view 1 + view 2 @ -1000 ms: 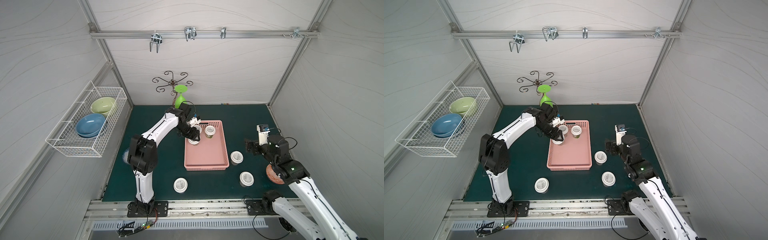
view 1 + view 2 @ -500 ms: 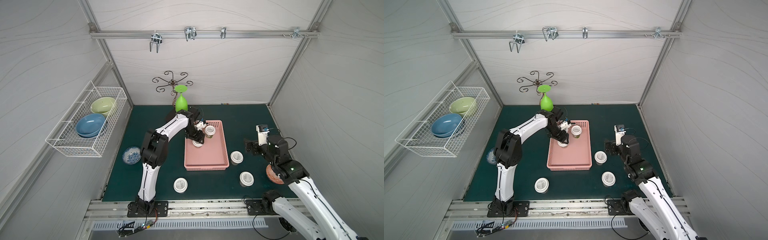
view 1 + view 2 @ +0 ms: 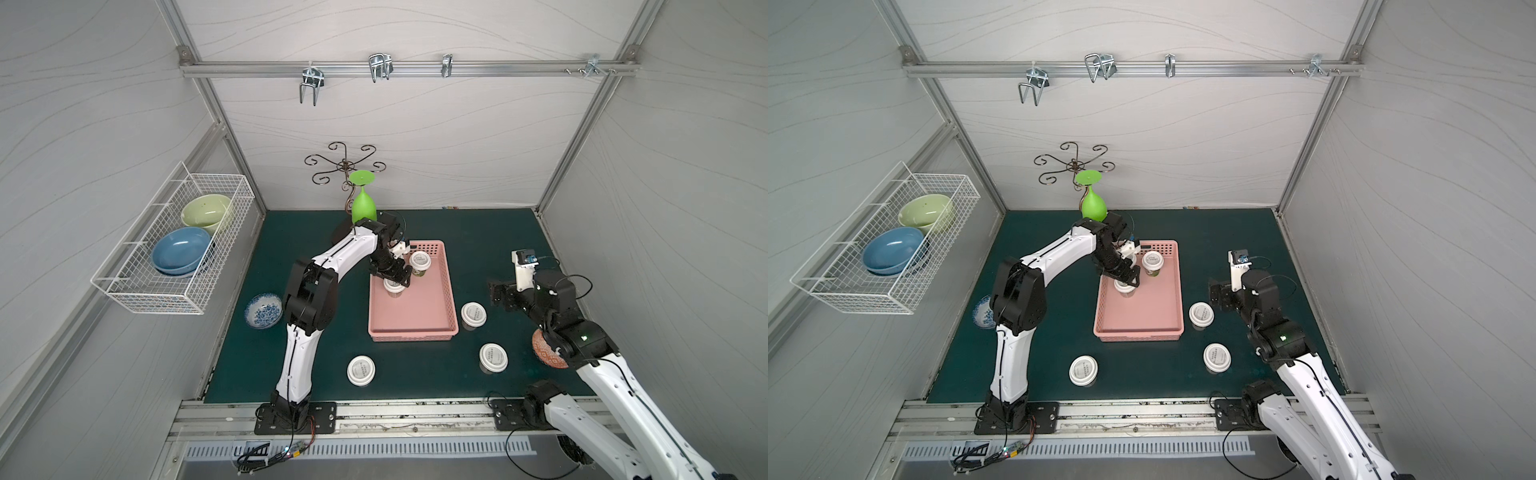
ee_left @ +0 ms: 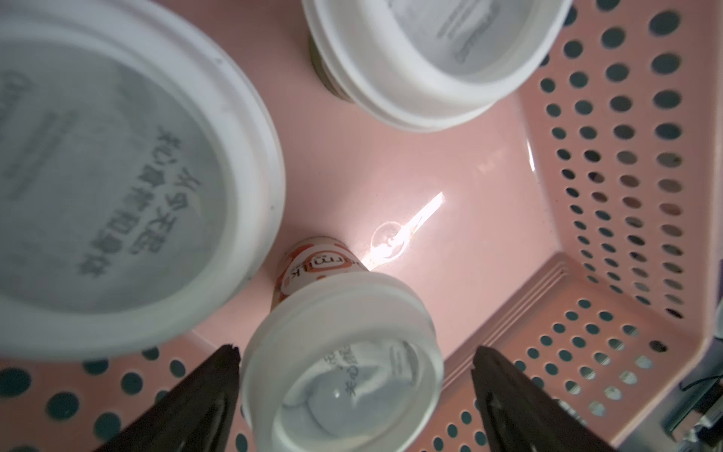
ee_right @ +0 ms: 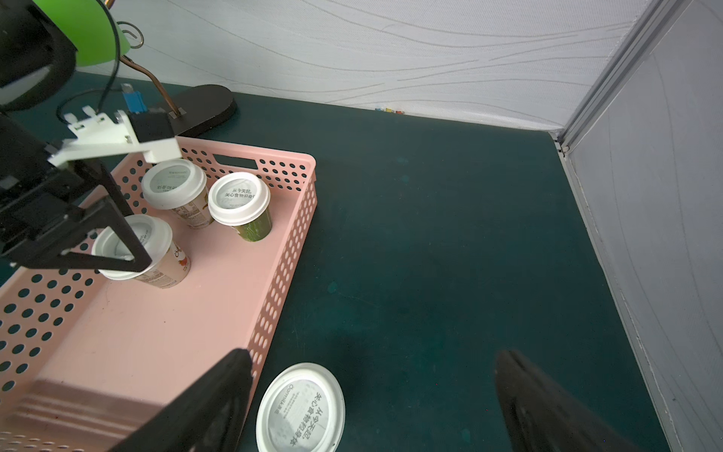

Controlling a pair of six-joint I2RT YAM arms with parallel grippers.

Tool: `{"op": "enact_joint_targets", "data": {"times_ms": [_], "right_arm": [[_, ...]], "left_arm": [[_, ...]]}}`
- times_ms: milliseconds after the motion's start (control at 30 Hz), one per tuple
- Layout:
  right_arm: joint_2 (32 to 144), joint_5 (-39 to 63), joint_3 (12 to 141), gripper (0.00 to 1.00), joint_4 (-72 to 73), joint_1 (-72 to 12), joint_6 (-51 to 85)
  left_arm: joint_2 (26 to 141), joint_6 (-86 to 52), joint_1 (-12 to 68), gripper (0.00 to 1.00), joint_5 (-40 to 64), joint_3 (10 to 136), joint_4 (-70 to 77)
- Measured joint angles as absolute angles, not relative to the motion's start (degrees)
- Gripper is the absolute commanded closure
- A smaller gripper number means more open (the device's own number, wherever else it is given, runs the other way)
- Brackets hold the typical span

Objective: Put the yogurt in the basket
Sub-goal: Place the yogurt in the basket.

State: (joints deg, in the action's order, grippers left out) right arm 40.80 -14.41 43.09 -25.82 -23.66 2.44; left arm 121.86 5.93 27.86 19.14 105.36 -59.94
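Three yogurt cups (image 5: 239,199) in basket (image 5: 291,242); three outside on mat (image 3: 419,374)

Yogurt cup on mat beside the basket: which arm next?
Likely right. The right gripper is open close to that cup; the left gripper is open around another cup inside the basket.

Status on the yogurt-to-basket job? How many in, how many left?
Done: three small white-lidded yogurt cups stand in the shallow pink perforated plastic basket. In hand: nothing gripped; the left gripper is open around one of them, the right gripper open near a cup beside the basket. Left: three cups on the dark green mat.
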Motion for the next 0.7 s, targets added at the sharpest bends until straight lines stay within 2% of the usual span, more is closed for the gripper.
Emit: {"op": "enact_joint_targets", "data": {"times_ms": [267,433,700], "right_arm": [[46.3,-12.5,51.0,0.01,-35.0,-23.6,9.0],[51.4,-7.4,55.0,0.01,-43.4,-22.0,15.5],[55.1,5.4,54.8,0.01,-51.5,-15.2,21.7]], "left_arm": [[106.6,4.1,27.9,0.01,16.6,103.3,-58.8],[93.1,1.8,27.9,0.01,12.5,94.6,-55.0],[80.4,1.3,27.8,0.01,7.4,78.2,-51.9]]}}
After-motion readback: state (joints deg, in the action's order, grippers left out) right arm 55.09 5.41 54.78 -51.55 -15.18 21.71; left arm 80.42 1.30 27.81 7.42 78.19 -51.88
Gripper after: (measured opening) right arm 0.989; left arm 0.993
